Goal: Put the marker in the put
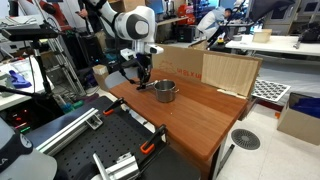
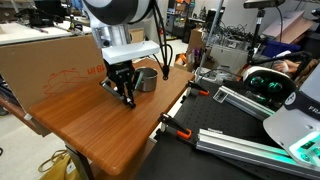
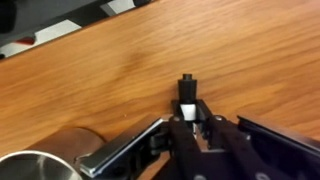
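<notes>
In an exterior view, my white arm reaches down from the upper middle of the frame, ending in my dark pincer point(image 1: 143, 78) low over a brown wooden table point(image 1: 190, 120). Just right of the pincer stands a round silver metal pot point(image 1: 165, 92), upright, with its handle toward the pincer. Behind it, along the far edge of the table, stand a brown cardboard box point(image 1: 180, 62) and a pale plywood panel point(image 1: 230, 72). At this size I cannot make out what the pincer holds.

In an exterior view from the opposite side, the pincer point(image 2: 128, 98) hangs at centre frame, fingers pointing down close to the table point(image 2: 100, 135). The pot point(image 2: 147, 78) sits just behind and to the right of it, apart from the fingers. The cardboard box point(image 2: 45, 65) fills the left of the frame.

In the wrist view, the pincer point(image 3: 187, 112) comes in from the bottom centre, its fingers drawn narrow and clamped on a black marker with a white band point(image 3: 186, 90), whose end pokes out beyond the fingertips over the table point(image 3: 230, 50). The rim of the pot point(image 3: 45, 165) shows in the lower left corner, beside the pincer; the marker is outside it.
</notes>
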